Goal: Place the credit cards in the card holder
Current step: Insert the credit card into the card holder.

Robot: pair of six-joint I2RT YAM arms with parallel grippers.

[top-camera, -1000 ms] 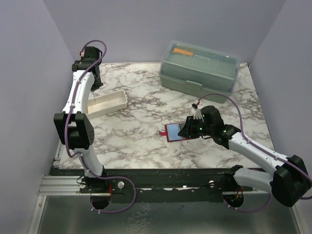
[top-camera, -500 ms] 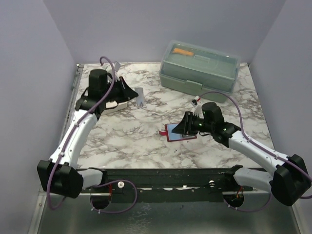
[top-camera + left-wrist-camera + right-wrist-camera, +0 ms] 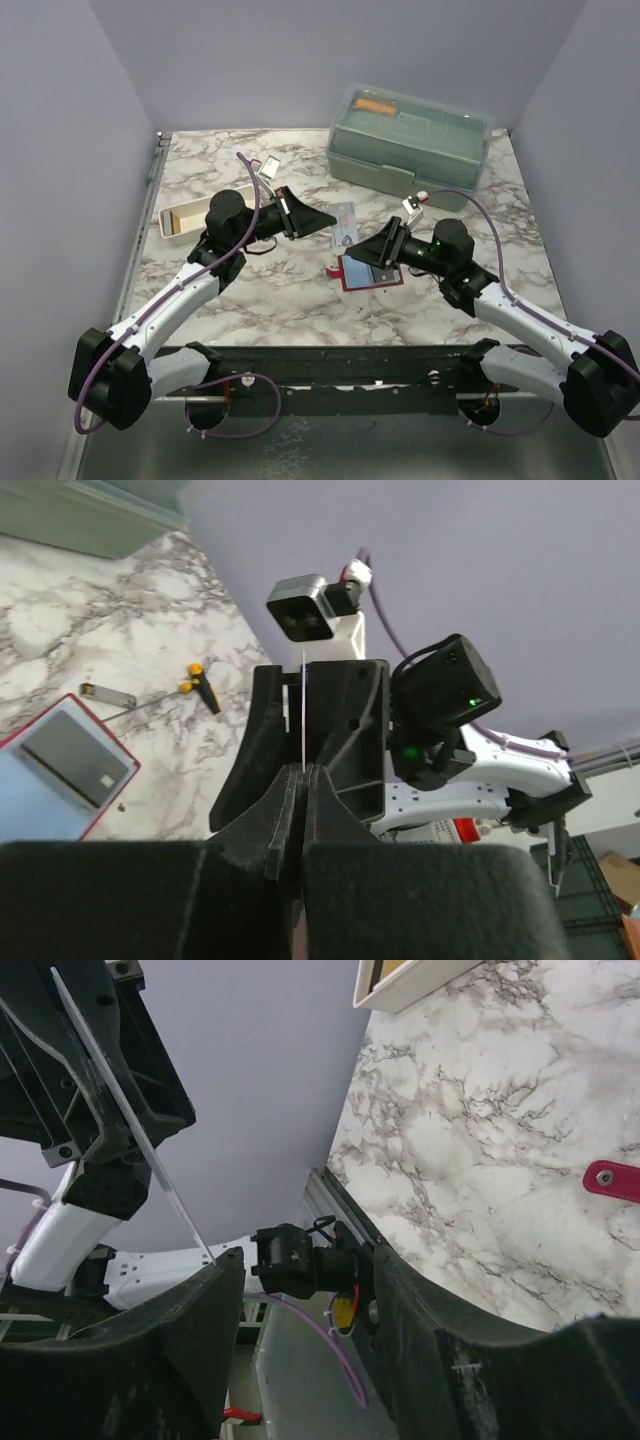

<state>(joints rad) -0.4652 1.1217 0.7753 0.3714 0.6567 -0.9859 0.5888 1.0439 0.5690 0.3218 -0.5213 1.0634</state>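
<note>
Near open card holder (image 3: 366,273), left gripper (image 3: 331,219) pinches card (image 3: 346,226).

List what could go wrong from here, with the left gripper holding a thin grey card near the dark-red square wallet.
1. The thin grey card is pinched only by one end in the left gripper; it may pivot or slip.
2. The open right gripper sits over the dark-red square wallet, close to the card; they could collide.
3. The wallet looks unclamped and might slide.
</note>
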